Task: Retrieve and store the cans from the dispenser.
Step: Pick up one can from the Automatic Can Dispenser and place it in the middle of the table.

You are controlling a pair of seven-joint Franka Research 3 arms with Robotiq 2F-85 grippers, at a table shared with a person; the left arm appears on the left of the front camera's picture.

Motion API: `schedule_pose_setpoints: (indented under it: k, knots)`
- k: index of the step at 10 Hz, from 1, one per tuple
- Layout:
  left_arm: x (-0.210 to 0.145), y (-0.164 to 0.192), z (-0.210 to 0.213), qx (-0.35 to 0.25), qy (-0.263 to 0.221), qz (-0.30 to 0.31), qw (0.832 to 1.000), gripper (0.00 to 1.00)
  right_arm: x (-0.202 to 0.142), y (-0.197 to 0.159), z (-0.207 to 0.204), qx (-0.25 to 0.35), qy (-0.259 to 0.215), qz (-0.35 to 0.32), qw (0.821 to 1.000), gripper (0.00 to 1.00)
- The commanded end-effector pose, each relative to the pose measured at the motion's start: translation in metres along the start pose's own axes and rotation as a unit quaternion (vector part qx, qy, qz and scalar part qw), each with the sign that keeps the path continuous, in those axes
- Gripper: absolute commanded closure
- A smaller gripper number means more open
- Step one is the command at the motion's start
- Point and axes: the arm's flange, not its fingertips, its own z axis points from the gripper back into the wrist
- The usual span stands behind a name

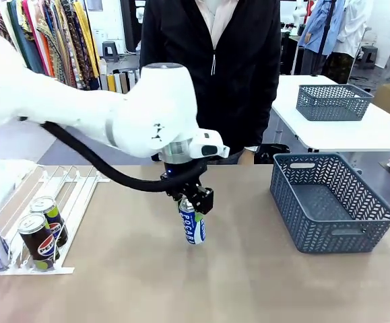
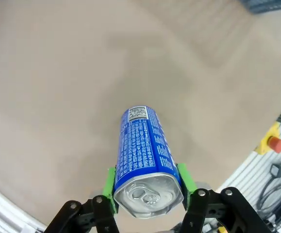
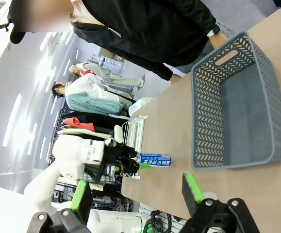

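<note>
Transfer step: left gripper (image 2: 148, 191) fingers clamp slim blue can (image 1: 195, 229); next: set down on table, release; right gripper (image 3: 138, 191) fingers wide

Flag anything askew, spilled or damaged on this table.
Nothing stands out. The left claw grips the blue can near its top, undented; three cans sit in the dispenser lanes; the grey basket stands level.
</note>
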Motion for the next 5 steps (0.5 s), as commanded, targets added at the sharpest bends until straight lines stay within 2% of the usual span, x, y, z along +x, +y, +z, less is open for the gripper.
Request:
schedule_pose_setpoints:
  k: [1, 5]
  knots:
    - [0.0072, 0.0016, -0.0038, 0.035, 0.02, 0.008, 0.999, 1.0, 0.0023, 0.001, -0.0008, 0.011, -0.007, 0.014, 1.0, 0.0]
    - [0.0075, 0.0032, -0.011, 0.029, 0.037, 0.006, 0.999, 1.0, 0.0023, 0.001, -0.0008, 0.011, -0.007, 0.014, 1.0, 0.0]
